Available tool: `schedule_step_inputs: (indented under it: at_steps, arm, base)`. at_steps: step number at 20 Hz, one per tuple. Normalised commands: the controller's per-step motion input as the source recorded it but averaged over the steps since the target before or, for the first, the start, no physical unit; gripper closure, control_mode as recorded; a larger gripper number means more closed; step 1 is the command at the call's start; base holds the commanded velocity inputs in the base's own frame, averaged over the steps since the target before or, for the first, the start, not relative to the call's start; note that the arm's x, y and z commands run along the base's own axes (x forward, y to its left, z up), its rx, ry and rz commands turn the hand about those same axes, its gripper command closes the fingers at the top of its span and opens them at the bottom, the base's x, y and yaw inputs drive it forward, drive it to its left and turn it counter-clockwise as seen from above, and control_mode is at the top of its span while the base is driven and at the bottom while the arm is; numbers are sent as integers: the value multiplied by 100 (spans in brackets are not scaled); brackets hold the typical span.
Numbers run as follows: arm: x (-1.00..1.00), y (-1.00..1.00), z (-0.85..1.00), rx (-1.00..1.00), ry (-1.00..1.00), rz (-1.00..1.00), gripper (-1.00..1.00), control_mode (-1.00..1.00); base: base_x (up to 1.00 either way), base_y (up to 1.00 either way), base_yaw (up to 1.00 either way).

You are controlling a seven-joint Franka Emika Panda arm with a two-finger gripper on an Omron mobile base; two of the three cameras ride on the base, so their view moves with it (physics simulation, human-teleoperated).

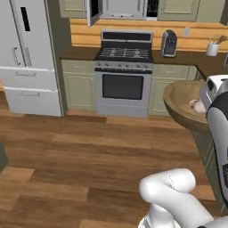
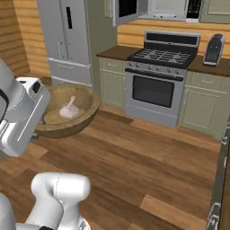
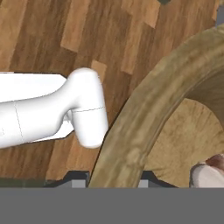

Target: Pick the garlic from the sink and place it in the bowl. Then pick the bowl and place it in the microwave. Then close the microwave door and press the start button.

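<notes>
Now the tool (image 3: 111, 181) grips the bowl (image 2: 67, 117) by its rim: in the hand view the thick wooden rim runs up from between the two dark tips (image 3: 76, 178), one tip on each side of the wall, so the jaws stand narrow, closed on that rim. The bowl hangs in the air over the wooden floor (image 2: 148, 166), carried at the end of the white arm, with nothing under it. Inside the bowl, on its flat bottom, lies the garlic (image 2: 69, 110), just ahead of the tool and a little to one side; in the hand view it peeks in at the lower right corner (image 3: 208, 174).

Far ahead of the tool, high on the wall above the range (image 1: 123, 80), the microwave (image 2: 155, 9) hangs with its door (image 2: 128, 11) swung open toward the fridge (image 2: 67, 40). On the surface (image 1: 187, 57) beside the range stands a dark coffee maker (image 1: 168, 43), well apart from the tool.
</notes>
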Motion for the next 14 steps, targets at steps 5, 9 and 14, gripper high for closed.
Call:
schedule_step_inputs:
  at_steps: [5,9,14]
  arm:
    - [0,0,0,0,0,0,100,100]
    - [0,0,0,0,0,0,100,100]
    - [0,0,0,0,0,0,100,100]
  base:
    - [100,47,-37]
    - [100,41,-36]
    - [100,28,-32]
